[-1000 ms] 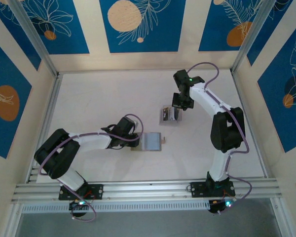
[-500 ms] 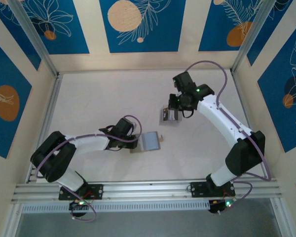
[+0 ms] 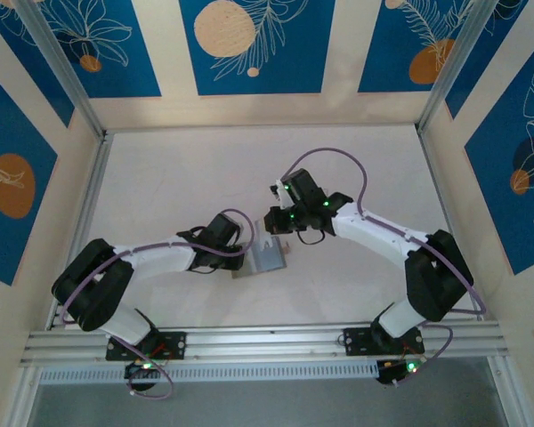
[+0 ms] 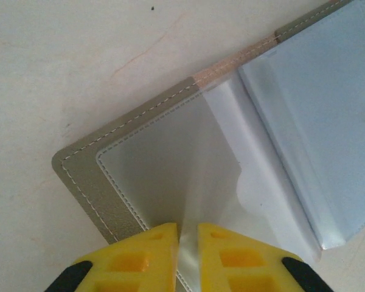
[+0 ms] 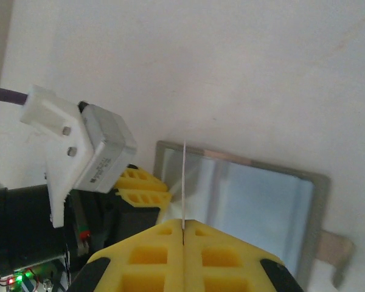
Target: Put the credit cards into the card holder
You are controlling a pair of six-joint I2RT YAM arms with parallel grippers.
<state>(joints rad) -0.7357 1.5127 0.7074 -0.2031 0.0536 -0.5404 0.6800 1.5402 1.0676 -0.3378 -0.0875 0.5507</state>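
Observation:
The card holder (image 3: 269, 260) lies open on the white table, grey outside with a pale bluish inside (image 5: 255, 201). My left gripper (image 4: 187, 243) is at its left edge, slightly open and closing on a raised clear plastic pocket flap (image 4: 198, 182). My right gripper (image 5: 183, 225) hovers just above the holder's left half, shut on one thin pale credit card (image 5: 184, 179) that stands edge-on over the pocket. In the top view the right gripper (image 3: 279, 233) is right beside the left gripper (image 3: 243, 256). The other credit cards are hidden under the right arm.
The left arm's wrist camera block (image 5: 79, 146) and yellow fingers (image 5: 140, 185) sit close to the left of the held card. The holder's strap tab (image 5: 337, 252) sticks out on its right. Aluminium rails (image 3: 267, 342) line the near edge.
My right arm has swung left and nearer, from the card stack to above the open holder, carrying a card. My left gripper stayed at the holder's edge and closed a little further.

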